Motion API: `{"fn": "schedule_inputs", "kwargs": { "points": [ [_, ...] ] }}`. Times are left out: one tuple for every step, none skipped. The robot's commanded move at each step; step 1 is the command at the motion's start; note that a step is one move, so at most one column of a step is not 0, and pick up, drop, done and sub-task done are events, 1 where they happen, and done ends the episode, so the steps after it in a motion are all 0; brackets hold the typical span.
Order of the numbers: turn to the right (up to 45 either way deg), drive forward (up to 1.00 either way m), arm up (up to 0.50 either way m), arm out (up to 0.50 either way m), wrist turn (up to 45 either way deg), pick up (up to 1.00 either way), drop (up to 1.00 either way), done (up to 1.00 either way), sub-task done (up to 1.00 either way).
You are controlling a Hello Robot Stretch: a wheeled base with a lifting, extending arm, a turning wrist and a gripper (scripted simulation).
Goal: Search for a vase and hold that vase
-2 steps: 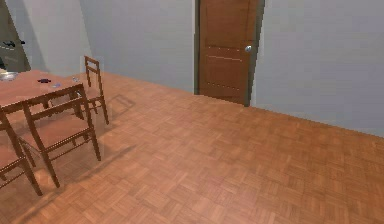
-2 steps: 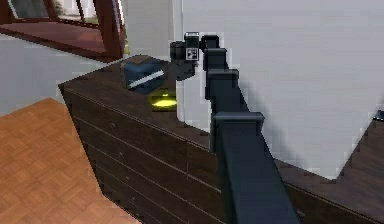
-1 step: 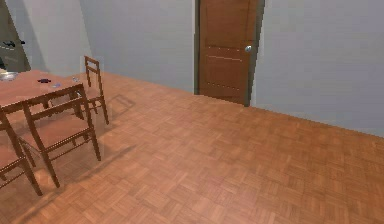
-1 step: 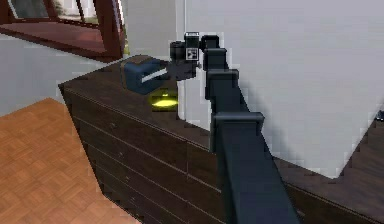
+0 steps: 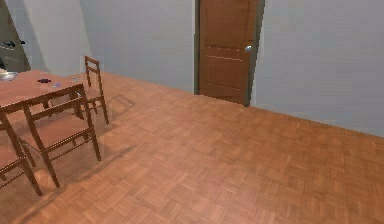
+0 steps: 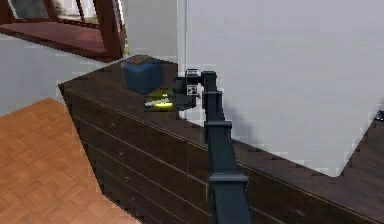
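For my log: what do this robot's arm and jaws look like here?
The arm is a dark, square bar built of stepped segments. At its far end sit small white squares with black marks; left of them is a dark body carrying two thin jaws.

Floor (image 5: 220,160) – wood parquet, slight sheen; door (image 5: 225,45) – brown wood; dresser (image 6: 130,150) dark matt wood.

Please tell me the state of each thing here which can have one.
Door, closed.
Chairs, all upright, at the table.
Blue box, upright on the dresser.
Pincer, at a yellow thing on the dresser; cannot tell whether it holds anything.
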Motion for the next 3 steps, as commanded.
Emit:
{"fn": "schedule_inputs", "kwargs": {
  "points": [
    [0.0,0.00,0.00,0.00,0.0,1.00,0.00,0.00,0.00],
    [0.0,0.00,0.10,0.00,0.0,0.00,0.00,0.00,0.00],
    [0.0,0.00,0.00,0.00,0.0,0.00,0.00,1.00,0.00]
  ]
}}
